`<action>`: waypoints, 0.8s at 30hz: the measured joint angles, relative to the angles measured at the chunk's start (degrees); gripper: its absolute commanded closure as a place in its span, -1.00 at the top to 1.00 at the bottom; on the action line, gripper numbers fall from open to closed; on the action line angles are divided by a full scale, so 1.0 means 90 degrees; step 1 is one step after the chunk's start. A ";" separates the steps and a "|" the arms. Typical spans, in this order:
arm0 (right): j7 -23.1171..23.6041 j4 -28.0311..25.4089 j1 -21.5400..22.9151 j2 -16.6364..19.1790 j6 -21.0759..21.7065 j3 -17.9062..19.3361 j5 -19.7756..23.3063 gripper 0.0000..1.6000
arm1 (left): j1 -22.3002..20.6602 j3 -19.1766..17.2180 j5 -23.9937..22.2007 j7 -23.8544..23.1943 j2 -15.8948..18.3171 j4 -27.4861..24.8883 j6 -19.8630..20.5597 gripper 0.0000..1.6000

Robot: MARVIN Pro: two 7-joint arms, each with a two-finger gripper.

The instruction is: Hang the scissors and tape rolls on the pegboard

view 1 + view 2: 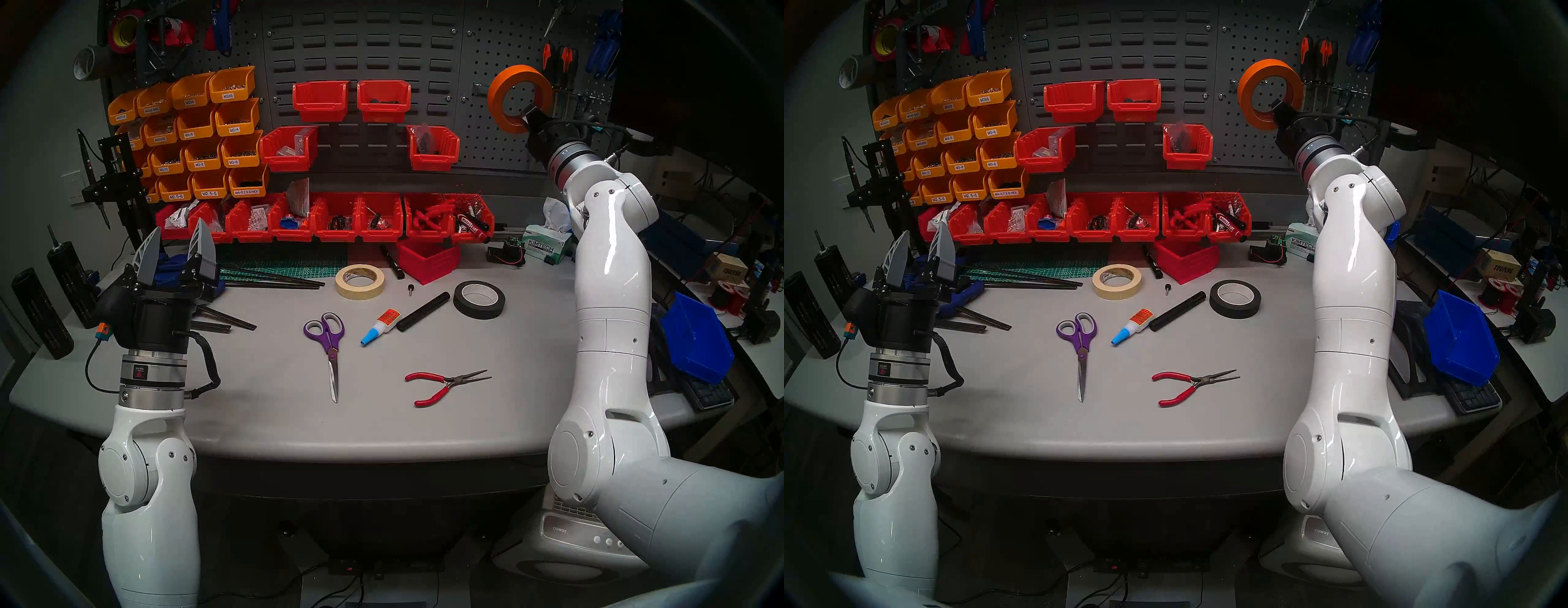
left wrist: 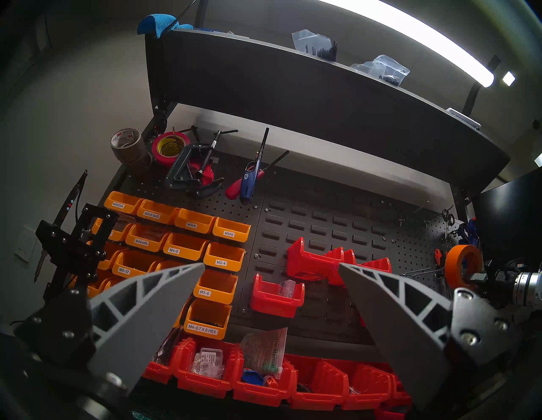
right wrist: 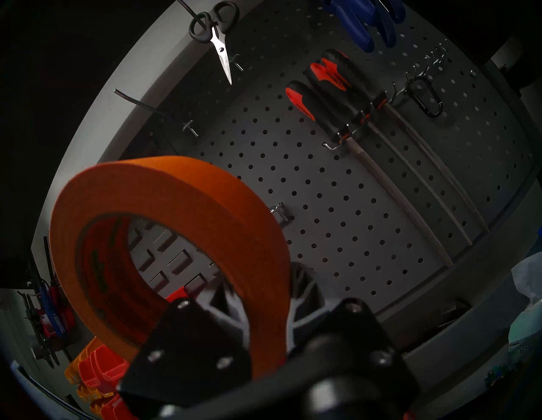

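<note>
A: Where's the orange tape roll [image 1: 520, 98]?

B: Up in front of the pegboard [image 1: 500, 140], on edge, its open face toward the panel. The right end effector [image 1: 530, 115] is clamped on the lower part of the ring, one finger inside the core and one outside. In the right wrist view a small metal hook [image 3: 278, 211] shows just past the roll's rim; I can't tell whether they touch.

A: And the left end effector [image 1: 178, 248]?

B: Spread wide and holding nothing, pointing up above the bench's [image 1: 254, 403] left side.

A: The other task items?

B: The cream masking-tape roll [image 1: 360, 281] lies flat on the bench near the red bins [image 1: 335, 218]. The purple-handled scissors [image 1: 329, 346] lie flat nearer the front edge, blades toward the robot, with red-handled needle-nose pliers [image 1: 445, 385] to their right. Orange-and-black-handled files [image 3: 346, 99] hang on the pegboard right of the orange roll.
</note>
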 measured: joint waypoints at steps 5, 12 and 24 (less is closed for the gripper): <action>-0.0139 0.0149 0.0161 -0.0040 -0.0007 -0.0026 0.0122 -1.00 | -0.0026 0.0019 0.0000 0.0000 0.0011 0.0009 0.0000 1.00; -0.0353 0.0378 0.0395 -0.0079 -0.0022 -0.0037 0.0298 -1.00 | -0.0062 0.0035 0.0000 0.0000 0.0025 0.0022 0.0000 1.00; -0.0706 0.0872 0.0790 -0.0059 -0.0062 -0.0030 0.0577 -1.00 | -0.0117 0.0035 0.0000 0.0003 0.0048 0.0025 -0.0003 1.00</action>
